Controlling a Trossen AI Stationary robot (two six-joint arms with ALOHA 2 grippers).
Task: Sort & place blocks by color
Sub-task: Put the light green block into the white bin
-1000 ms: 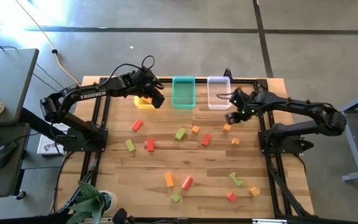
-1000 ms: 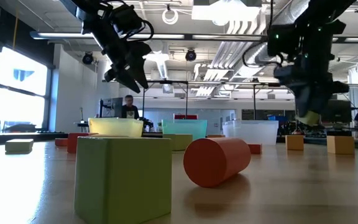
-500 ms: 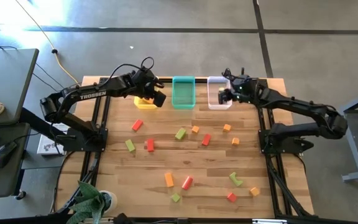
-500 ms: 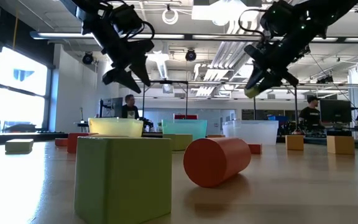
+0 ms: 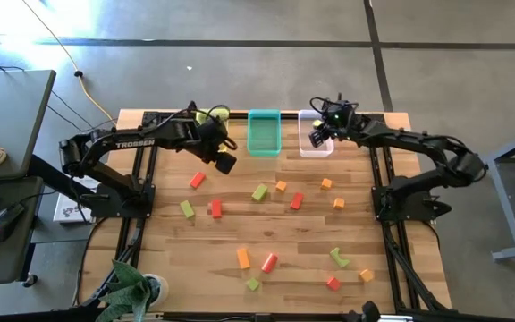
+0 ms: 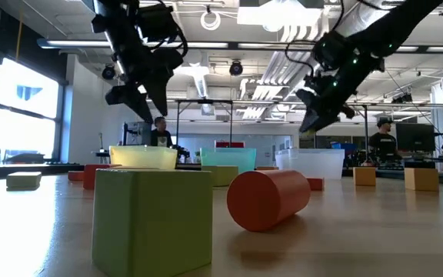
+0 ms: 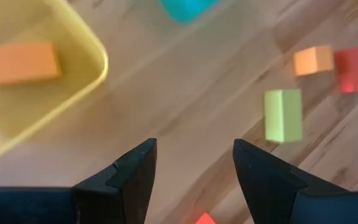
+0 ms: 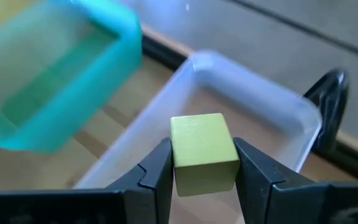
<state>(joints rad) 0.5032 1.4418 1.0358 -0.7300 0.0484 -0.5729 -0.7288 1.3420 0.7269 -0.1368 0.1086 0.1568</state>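
Note:
My right gripper (image 5: 318, 136) hangs over the clear bin (image 5: 316, 148) at the far edge, shut on a light green cube (image 8: 204, 152). The clear bin (image 8: 253, 106) shows right below the cube. My left gripper (image 5: 225, 164) is open with nothing between its fingers, above bare table just near of the yellow bin (image 7: 98, 62), which holds an orange block (image 7: 17, 62). The teal bin (image 5: 264, 132) stands between the two other bins. Several red, orange and green blocks lie across the table, such as a green one (image 5: 259, 191) and a red one (image 5: 197, 179). My right gripper pinches the green cube between its two fingers (image 8: 157, 168), on two opposite side faces (image 8: 179, 165). The fingers slant down toward the table's far edge. The cube is lifted clear and hangs above the clear bin's open top.
More blocks lie near the front edge, among them a red cylinder (image 5: 269, 262) and an orange bar (image 5: 243, 258). A big green block (image 6: 152, 219) stands close to the low camera. A potted plant (image 5: 132, 291) sits at the near left corner. People stand in the room behind.
My right gripper has carried the green cube from above the table's right middle toward the far edge, tipping up from straight down to a slant, and now holds it over the clear bin. My left gripper has swung from over the yellow bin toward the near edge, rolling, still open.

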